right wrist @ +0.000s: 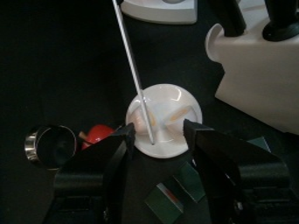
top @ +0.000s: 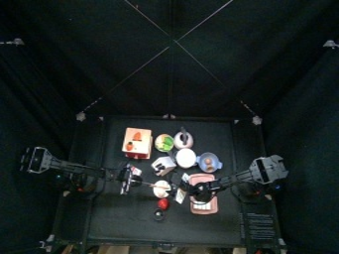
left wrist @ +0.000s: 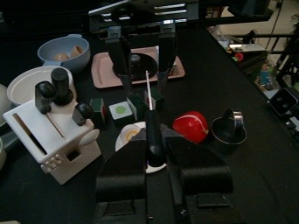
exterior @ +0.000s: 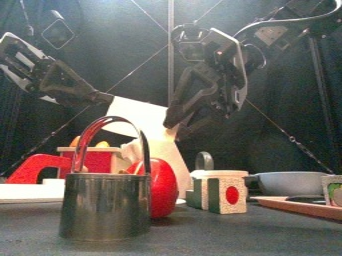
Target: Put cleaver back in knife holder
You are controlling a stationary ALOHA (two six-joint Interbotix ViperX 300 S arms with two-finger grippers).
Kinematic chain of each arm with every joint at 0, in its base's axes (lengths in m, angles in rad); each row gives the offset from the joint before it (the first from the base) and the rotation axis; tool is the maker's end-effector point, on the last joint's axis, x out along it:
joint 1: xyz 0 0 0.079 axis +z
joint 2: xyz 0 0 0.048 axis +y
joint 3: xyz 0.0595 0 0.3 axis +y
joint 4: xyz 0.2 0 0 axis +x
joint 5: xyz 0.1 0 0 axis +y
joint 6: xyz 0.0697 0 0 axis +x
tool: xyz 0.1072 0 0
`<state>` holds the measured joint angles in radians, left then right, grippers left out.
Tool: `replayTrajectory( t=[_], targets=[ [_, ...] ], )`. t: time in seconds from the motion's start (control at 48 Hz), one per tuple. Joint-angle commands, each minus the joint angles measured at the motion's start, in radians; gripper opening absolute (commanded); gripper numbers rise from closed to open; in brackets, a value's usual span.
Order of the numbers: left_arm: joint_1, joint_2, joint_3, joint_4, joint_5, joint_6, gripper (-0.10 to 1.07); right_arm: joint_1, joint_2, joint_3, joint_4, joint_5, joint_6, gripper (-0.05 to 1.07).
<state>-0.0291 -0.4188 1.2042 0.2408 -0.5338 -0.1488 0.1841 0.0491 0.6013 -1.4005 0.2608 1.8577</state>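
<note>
one cleaver [exterior: 134,118] pinched btwn l hand [left wrist: 149,150] & r hand [right wrist: 158,133], knife holder [left wrist: 52,131] nearby.

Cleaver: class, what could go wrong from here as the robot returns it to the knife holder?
The cleaver hangs in the air in the right gripper; a slipping grip could drop it among the things crowding the table. The knife holder already carries black handles, so the blade may miss a free slot or knock them.
</note>
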Motion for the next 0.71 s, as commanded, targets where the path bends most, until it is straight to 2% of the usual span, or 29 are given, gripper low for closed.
replayTrajectory(
  t=[0.0, 0.125, 0.208, 0.292, 0.417, 0.542, 0.688],
  targets=[
    [-0.012, -0.003, -0.014, -0.014, -0.005, -0.002, 0.38, 0.000, -0.054, -0.006, -0.002, 0.003, -0.002, 0.84],
    [-0.034, -0.017, -0.032, -0.061, 0.015, -0.002, 0.38, 0.000, -0.086, 0.006, -0.005, 0.003, -0.002, 0.84],
    [-0.052, -0.051, -0.064, -0.117, 0.087, -0.002, 0.38, -0.003, -0.126, 0.023, -0.012, 0.008, -0.002, 0.84],
    [-0.063, -0.092, -0.106, -0.179, 0.201, 0.000, 0.38, -0.006, -0.167, 0.044, -0.014, 0.025, 0.002, 0.84],
    [-0.066, -0.161, -0.187, -0.264, 0.423, 0.003, 0.38, -0.020, -0.221, 0.077, -0.017, 0.074, 0.005, 0.83],
    [-0.063, -0.221, -0.256, -0.270, 0.580, 0.002, 0.38, -0.043, -0.247, 0.092, -0.015, 0.124, 0.012, 0.83],
    [-0.046, -0.290, -0.348, -0.290, 0.778, -0.005, 0.38, -0.072, -0.232, 0.086, -0.014, 0.133, 0.014, 0.80]
  ],
)
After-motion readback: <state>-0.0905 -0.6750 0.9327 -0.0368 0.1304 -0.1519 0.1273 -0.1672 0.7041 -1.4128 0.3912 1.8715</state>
